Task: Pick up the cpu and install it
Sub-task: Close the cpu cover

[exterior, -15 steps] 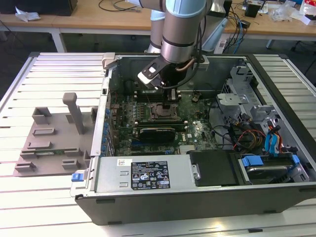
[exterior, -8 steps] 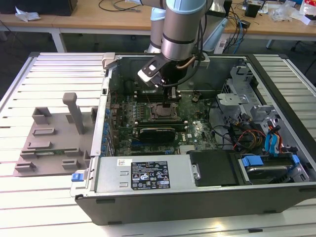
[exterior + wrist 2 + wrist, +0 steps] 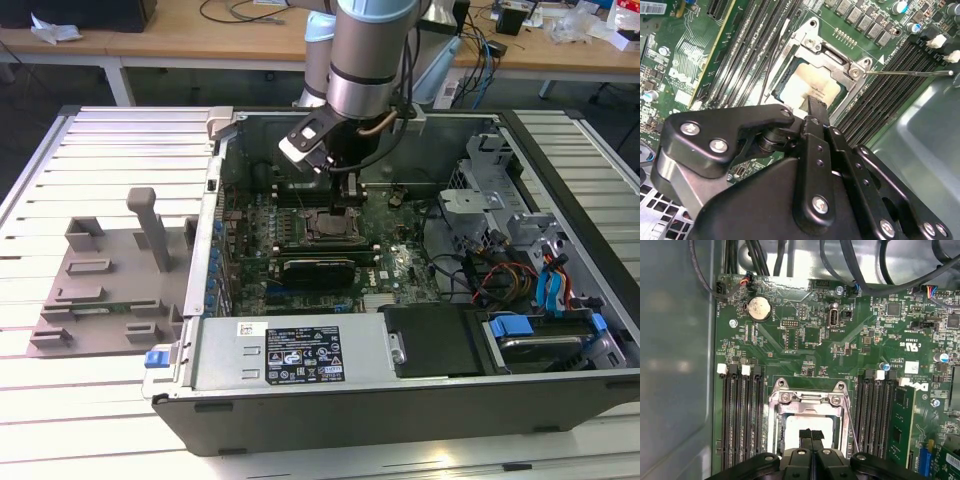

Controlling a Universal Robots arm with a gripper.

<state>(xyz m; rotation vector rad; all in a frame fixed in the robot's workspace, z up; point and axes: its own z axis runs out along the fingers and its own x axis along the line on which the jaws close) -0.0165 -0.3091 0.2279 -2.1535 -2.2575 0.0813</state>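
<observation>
The cpu, a flat silvery-white square, lies inside the metal-framed socket on the green motherboard. In the first wrist view the cpu shows within the socket frame. My gripper hangs directly over it with its two black fingers pressed together, tips at or just above the cpu's top plate; I cannot tell whether they touch it. In the first wrist view the gripper is shut with nothing between the fingers. In the exterior view the gripper reaches down into the open computer case above the socket.
A thin metal socket lever stands swung out beside the frame. Black memory slots flank the socket, and one green memory stick is seated. A long grey labelled box, drive cages and cables crowd the case. A grey fixture lies outside.
</observation>
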